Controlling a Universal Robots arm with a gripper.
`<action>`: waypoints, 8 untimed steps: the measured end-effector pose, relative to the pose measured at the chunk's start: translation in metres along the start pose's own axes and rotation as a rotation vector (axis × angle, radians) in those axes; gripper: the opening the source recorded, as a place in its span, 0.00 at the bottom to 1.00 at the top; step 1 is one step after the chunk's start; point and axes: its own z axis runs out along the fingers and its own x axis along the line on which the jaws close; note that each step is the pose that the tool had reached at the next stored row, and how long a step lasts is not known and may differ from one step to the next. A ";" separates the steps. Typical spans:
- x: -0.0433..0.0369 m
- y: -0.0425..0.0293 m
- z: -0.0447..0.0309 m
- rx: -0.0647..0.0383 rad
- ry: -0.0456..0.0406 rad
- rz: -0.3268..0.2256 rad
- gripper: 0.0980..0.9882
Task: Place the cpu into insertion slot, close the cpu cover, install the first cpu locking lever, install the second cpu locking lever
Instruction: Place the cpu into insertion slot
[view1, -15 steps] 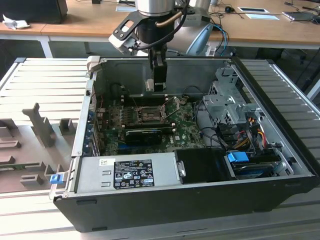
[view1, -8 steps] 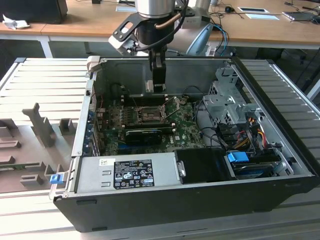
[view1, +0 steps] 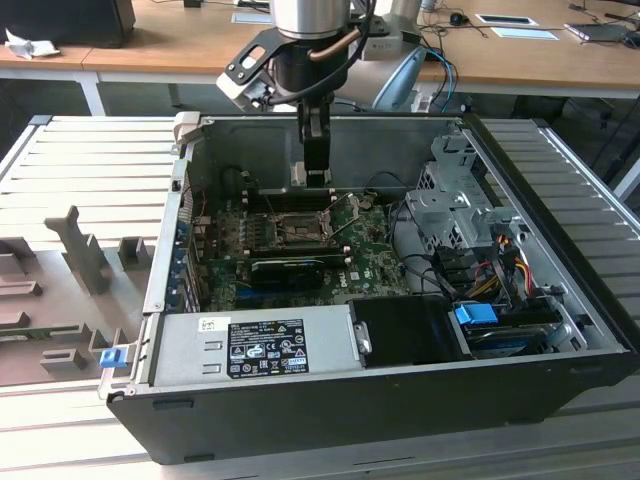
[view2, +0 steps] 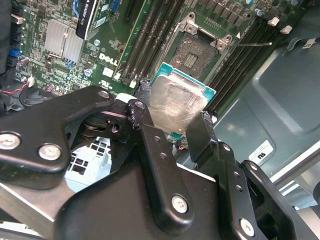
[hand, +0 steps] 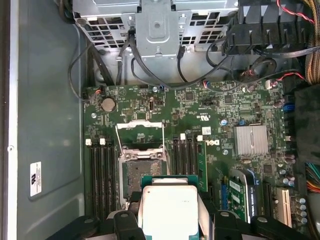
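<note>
In the first wrist view the small flat square chip with a dull silver-grey metal top (hand: 170, 207) is cut off by the picture's edge. The black jaws cover two of its sides, and it hides part of the square black socket with a dark recessed centre (hand: 139, 172). In the exterior view that socket (view1: 298, 228) is too small to tell what lies in it.

A pale grey ribbed metal bench (view1: 90, 150) spreads across the foreground in the exterior view. Behind it stands a long light-brown wooden desk (view1: 180, 45) on white legs (view1: 93, 95), dark underneath, under even light.
</note>
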 end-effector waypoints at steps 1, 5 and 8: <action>0.0000 0.0000 0.0003 0.000 0.0000 0.002 0.48; 0.0000 -0.0005 0.0054 0.000 -0.0001 0.003 0.48; 0.0004 -0.0011 0.0111 0.000 -0.0013 -0.005 0.48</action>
